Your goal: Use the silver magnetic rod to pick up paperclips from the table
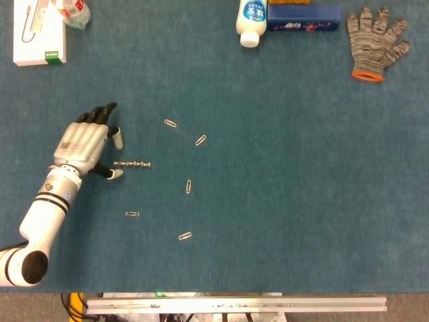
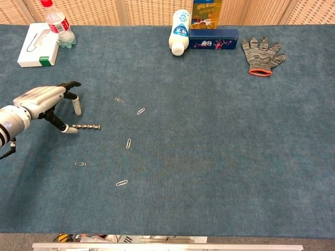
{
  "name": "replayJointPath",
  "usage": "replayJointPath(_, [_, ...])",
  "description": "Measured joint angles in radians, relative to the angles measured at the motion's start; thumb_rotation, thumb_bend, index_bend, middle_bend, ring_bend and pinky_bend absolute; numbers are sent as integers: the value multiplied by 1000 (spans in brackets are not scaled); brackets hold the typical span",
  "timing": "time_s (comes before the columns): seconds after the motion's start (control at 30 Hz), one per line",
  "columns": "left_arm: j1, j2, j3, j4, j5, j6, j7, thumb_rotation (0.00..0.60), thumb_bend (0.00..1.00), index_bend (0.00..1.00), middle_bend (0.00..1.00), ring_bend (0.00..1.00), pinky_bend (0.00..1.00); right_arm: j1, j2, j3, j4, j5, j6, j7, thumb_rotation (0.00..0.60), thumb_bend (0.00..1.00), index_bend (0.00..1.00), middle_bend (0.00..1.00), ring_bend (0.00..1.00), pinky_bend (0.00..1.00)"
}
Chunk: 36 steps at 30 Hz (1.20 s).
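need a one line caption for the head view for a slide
Left hand reaches for the silver magnetic rod on the blue table, five paperclips scattered nearby.

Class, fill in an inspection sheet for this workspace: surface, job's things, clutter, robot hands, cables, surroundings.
Surface: blue-green cloth table, flat.
Job's things: silver magnetic rod lying on the cloth; five paperclips scattered right of and below it, none on the rod.
Clutter: white box and a plastic bottle at far left; white bottle on its side, dark blue box and knitted glove along the far edge.
Robot hands: left robot hand at the rod's left end, fingers apart, holding nothing; right not in view.
Cables: black cable at the left arm; wires below the near edge.
Surroundings: woven screen panels behind the table; metal rail at the near edge.
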<state>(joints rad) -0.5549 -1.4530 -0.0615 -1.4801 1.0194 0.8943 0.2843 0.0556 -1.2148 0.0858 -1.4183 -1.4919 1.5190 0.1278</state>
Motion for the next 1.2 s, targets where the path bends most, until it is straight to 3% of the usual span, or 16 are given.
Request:
replayJointPath(0.73, [-2, 2, 14, 13, 36, -29, -64, 600, 205, 487, 0, 0, 110, 3, -1, 1, 1, 1, -5, 1, 600, 0, 206, 196, 189, 350])
replayJointPath(1.2, [5, -19, 21, 41, 51, -28, -89, 600, 213, 517, 0, 0, 110, 1, 2, 1, -3, 2, -4, 1, 600, 0, 206, 196, 189, 350])
